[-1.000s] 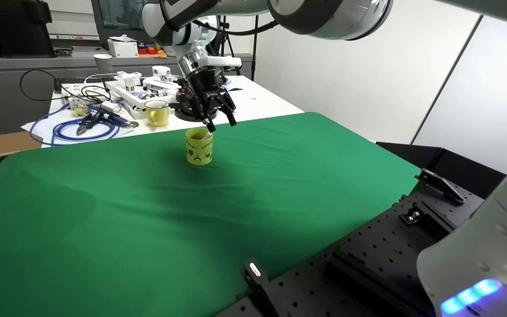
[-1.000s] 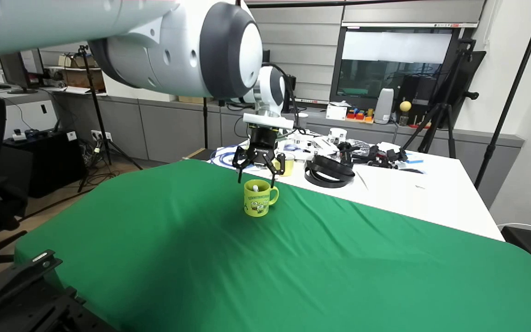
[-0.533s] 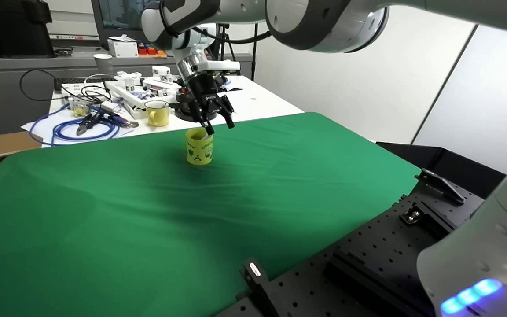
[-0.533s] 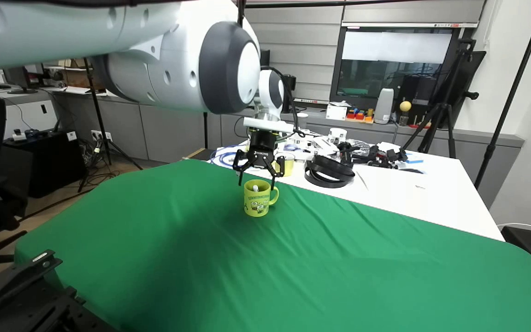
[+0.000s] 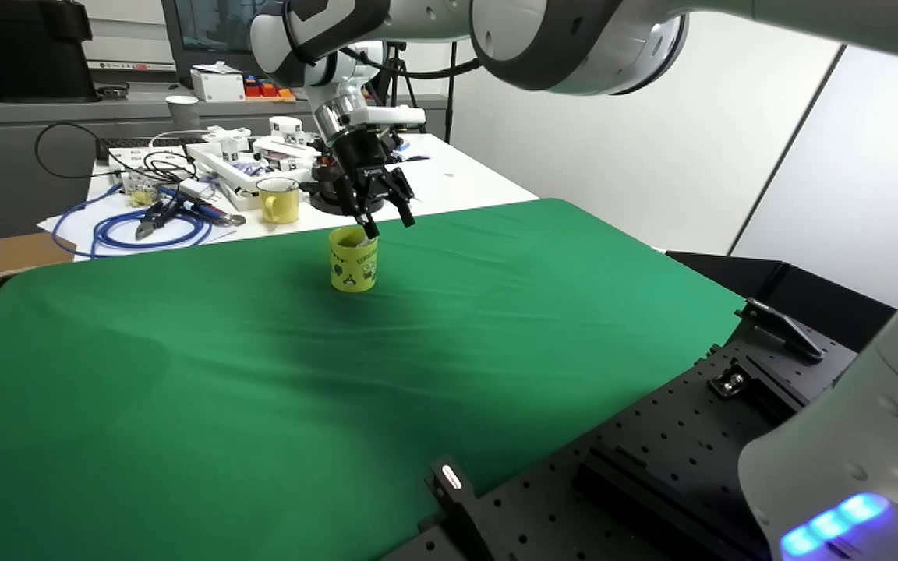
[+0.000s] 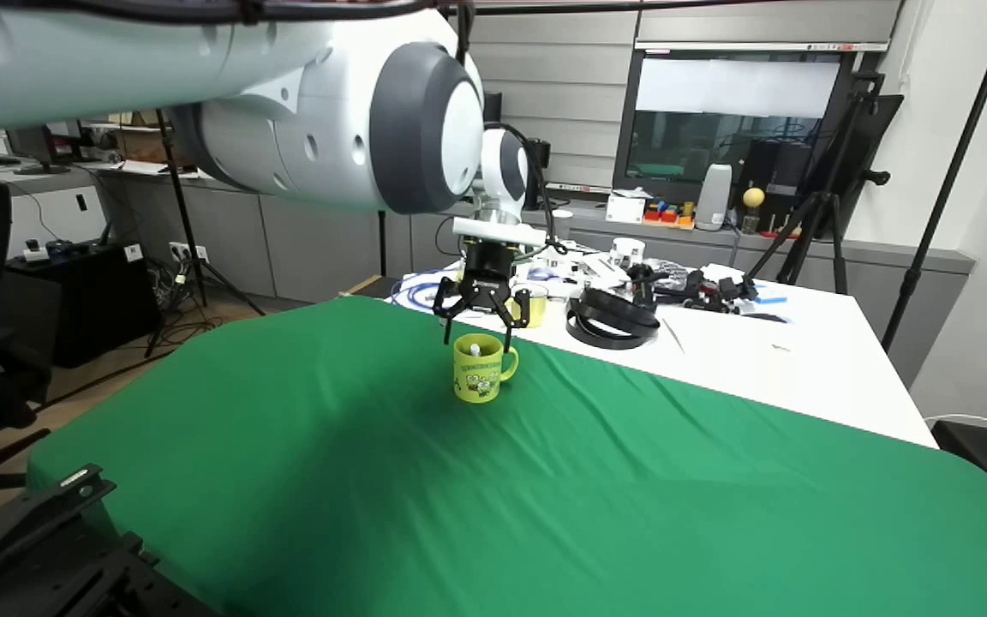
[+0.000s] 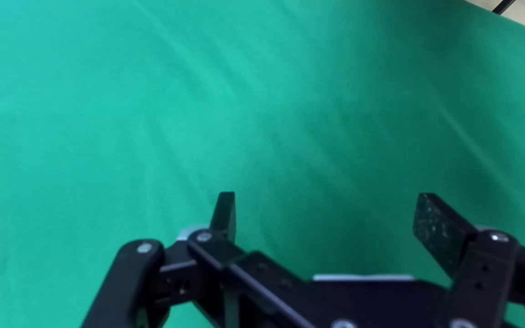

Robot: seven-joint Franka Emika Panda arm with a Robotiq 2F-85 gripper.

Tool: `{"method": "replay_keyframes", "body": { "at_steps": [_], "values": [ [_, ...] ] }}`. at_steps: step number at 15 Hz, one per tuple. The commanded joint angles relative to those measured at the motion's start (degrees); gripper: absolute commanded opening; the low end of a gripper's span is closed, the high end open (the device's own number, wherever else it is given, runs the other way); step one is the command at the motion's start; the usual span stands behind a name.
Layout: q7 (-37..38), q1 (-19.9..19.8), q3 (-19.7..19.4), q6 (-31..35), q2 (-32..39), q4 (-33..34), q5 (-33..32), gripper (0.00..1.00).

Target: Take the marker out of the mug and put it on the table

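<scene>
The yellow-green mug stands upright on the green-clothed table; both exterior views show it, with its handle to the right here. The marker stands inside the mug with only its whitish end showing; the rest is hidden. My gripper is open and empty. In an exterior view its fingertips appear on either side of the mug's rim; in the wrist view its fingers are wide apart with only green cloth between. Mug and marker are out of the wrist view.
A white-topped desk behind the cloth holds a yellow cup, blue cable, pliers and white items. A black ring-shaped item lies there. A black perforated plate borders the table near the robot base.
The arm and gripper have come down slightly, and the fingertips are a little lower at the mug's rim. Over the last half second hardly anything moved. Mug and marker have stayed put.
</scene>
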Motion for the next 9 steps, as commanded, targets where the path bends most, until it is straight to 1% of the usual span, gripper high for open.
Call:
{"method": "replay_keyframes", "body": {
  "at_steps": [1, 4, 5, 9],
  "values": [
    [-0.35, 0.29, -0.42, -2.73, 3.25, 5.96, 0.32, 1.0],
    [-0.64, 0.36, -0.57, -2.75, 3.47, 6.2, 0.11, 1.0],
    [-0.44, 0.27, -0.72, -0.31, 0.61, 1.03, 0.1, 1.0],
    [-0.33, 0.44, -1.24, 0.8, 0.8, 1.4, -0.36, 1.0]
  ]
}}
